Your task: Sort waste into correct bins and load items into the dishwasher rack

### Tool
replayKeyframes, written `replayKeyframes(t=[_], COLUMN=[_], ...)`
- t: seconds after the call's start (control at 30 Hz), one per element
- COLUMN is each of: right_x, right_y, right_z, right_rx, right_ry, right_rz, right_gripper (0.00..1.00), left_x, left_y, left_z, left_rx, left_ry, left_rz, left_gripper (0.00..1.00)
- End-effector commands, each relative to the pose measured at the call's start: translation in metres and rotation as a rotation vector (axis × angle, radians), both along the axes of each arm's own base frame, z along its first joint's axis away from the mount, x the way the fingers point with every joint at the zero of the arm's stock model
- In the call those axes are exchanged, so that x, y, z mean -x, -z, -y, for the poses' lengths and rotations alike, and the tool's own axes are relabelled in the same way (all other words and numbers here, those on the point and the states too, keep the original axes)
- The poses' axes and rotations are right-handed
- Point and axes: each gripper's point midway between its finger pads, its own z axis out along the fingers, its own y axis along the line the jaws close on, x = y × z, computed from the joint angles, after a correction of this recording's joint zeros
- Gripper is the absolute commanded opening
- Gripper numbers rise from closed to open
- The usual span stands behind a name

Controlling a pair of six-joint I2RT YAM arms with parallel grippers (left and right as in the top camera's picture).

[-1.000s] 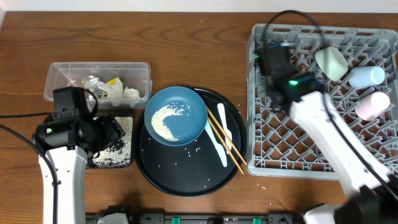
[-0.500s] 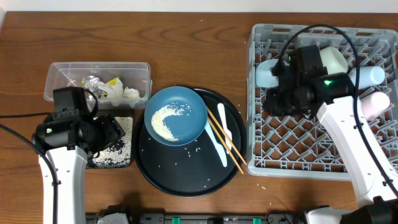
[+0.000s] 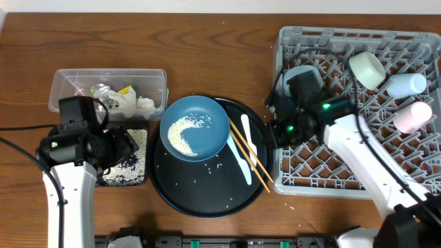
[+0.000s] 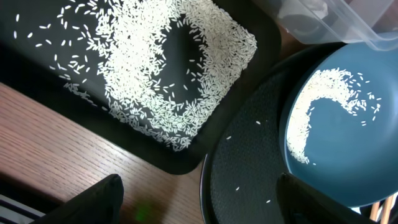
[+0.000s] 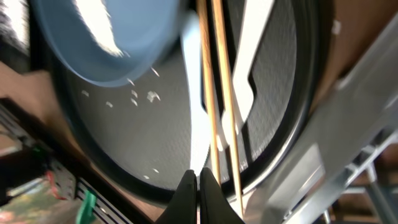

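The dark-blue bowl [image 3: 194, 127] holds rice and sits on the round black tray [image 3: 207, 200], beside the wooden chopsticks [image 3: 249, 153] and the white spoon [image 3: 242, 157]. My right gripper [image 3: 271, 131] hangs shut and empty over the dishwasher rack's [image 3: 358, 158] left edge. In the right wrist view the gripper [image 5: 198, 186] is above the chopsticks [image 5: 214, 93] and spoon [image 5: 249, 56]. My left gripper [image 3: 124, 146] is open over the shallow black tray [image 3: 127, 172] of rice. In the left wrist view the gripper [image 4: 202, 205] stands wide, holding nothing. The rack holds a pale-green bowl [image 3: 365, 69] and cups [image 3: 406, 84].
The clear tub [image 3: 109, 89] at the back left holds a yellow-green packet and white scraps. Loose rice grains lie on the round tray [image 4: 249, 168] and in the black tray [image 4: 161, 68]. A pale cup [image 3: 303, 71] lies at the rack's back left corner.
My right arm has swung from the rack's back part to its left edge, toward the round tray, and its jaws have shut. A pale cup stays in the rack. The left arm is still.
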Motion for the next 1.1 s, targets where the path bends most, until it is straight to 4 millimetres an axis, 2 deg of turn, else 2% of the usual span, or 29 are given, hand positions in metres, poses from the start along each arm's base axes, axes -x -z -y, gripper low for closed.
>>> replayKeyframes(t=[0.0, 0.2, 0.57, 1.07], right_x=[0.007, 0.009, 0.01, 0.009], right_y=[0.021, 0.034, 0.038, 0.038], right_z=[0.014, 0.044, 0.078, 0.084], right_rx=[0.111, 0.272, 0.456, 0.473], right_ry=[0.06, 0.146, 0.214, 0.235], right_rz=[-0.036, -0.046, -0.033, -0.035], right_gripper=[0.01, 0.01, 0.01, 0.01], left_x=[-0.002, -0.002, -0.002, -0.002], left_y=[-0.003, -0.003, -0.003, -0.003], left_z=[-0.002, -0.002, -0.002, -0.002], left_rx=[-0.005, -0.006, -0.005, -0.005], left_ry=[-0.008, -0.008, -0.008, -0.008], left_rz=[0.007, 0.006, 0.007, 0.007], left_gripper=[0.8, 0.8, 0.8, 0.8])
